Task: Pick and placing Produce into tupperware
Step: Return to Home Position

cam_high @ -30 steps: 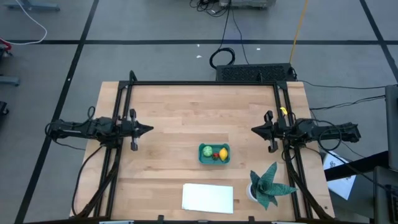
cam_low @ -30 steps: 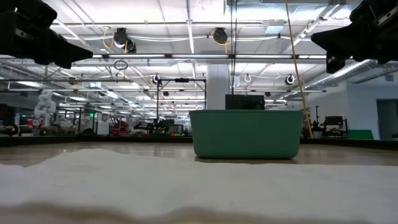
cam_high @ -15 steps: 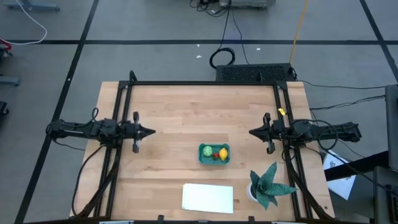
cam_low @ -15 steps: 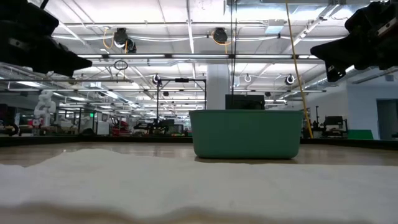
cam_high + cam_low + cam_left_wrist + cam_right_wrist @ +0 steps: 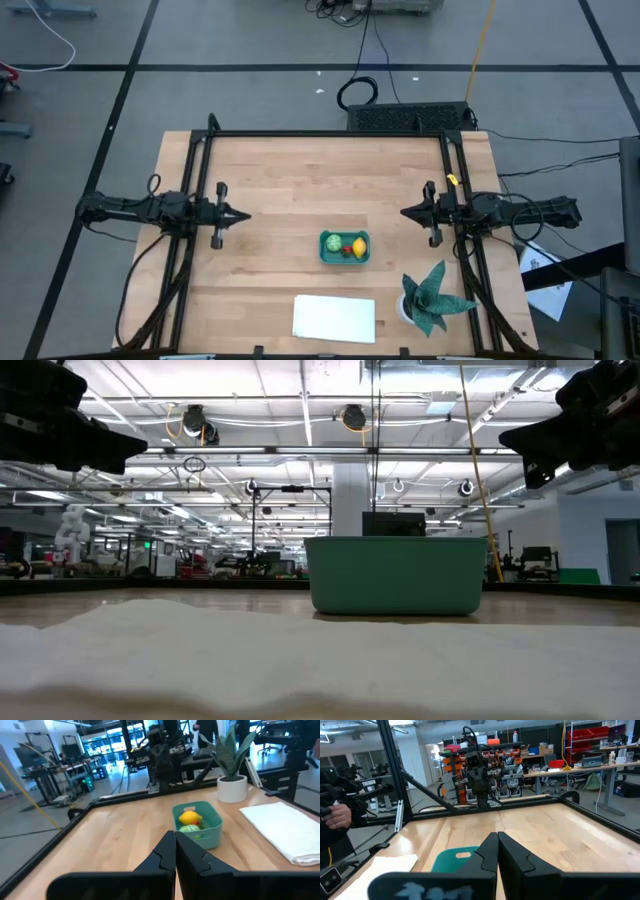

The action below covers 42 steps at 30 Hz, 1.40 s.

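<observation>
The teal tupperware (image 5: 345, 247) stands on the table, right of centre and toward the near edge. Inside it lie the light-green piece (image 5: 333, 243), the yellow lemon (image 5: 358, 246) and the small red piece (image 5: 346, 252). The left wrist view shows the tub (image 5: 210, 827) with the lemon (image 5: 190, 817) and green piece (image 5: 189, 828) in it. My left gripper (image 5: 245, 214) hovers shut over the table's left side, pointing at the centre. My right gripper (image 5: 403, 213) hovers shut on the right side, facing it. Both are well above and away from the tub (image 5: 397, 575).
A folded white sheet (image 5: 334, 318) lies near the table's near edge, in front of the tub. A spiky green plant in a white pot (image 5: 430, 298) stands at the near right corner. Black frame rails (image 5: 330, 133) run along the table's far edge and sides. A person's hand (image 5: 335, 815) shows beyond the table.
Both grippers have sunk a little and stayed shut. The tub and the produce in it have not moved.
</observation>
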### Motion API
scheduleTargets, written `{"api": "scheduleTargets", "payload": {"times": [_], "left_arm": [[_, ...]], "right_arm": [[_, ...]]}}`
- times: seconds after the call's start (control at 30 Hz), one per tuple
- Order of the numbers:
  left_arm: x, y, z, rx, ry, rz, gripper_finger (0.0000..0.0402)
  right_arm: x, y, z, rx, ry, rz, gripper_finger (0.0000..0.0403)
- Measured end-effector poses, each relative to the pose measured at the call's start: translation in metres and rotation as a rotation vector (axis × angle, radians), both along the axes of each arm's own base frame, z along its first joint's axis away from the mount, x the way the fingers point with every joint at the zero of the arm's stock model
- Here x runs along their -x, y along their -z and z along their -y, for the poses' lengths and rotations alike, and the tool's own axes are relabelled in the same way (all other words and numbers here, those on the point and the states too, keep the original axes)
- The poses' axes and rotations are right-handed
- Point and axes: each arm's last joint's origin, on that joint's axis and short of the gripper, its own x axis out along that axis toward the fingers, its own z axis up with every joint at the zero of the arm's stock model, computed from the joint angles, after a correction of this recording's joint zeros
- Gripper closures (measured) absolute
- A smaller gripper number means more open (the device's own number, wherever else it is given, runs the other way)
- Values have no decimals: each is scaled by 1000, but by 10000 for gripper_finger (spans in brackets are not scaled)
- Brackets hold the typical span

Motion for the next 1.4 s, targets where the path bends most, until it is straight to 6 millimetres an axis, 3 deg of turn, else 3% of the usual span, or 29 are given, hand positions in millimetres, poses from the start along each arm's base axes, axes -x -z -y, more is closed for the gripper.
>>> {"api": "scheduleTargets", "payload": {"times": [0.4,1.4], "left_arm": [[0,0,-8,0,-99,2,401],[0,1,-9,53,-78,-8,400]], "right_arm": [[0,-3,1,7,32,27,403],[0,-4,1,30,29,41,403]]}}
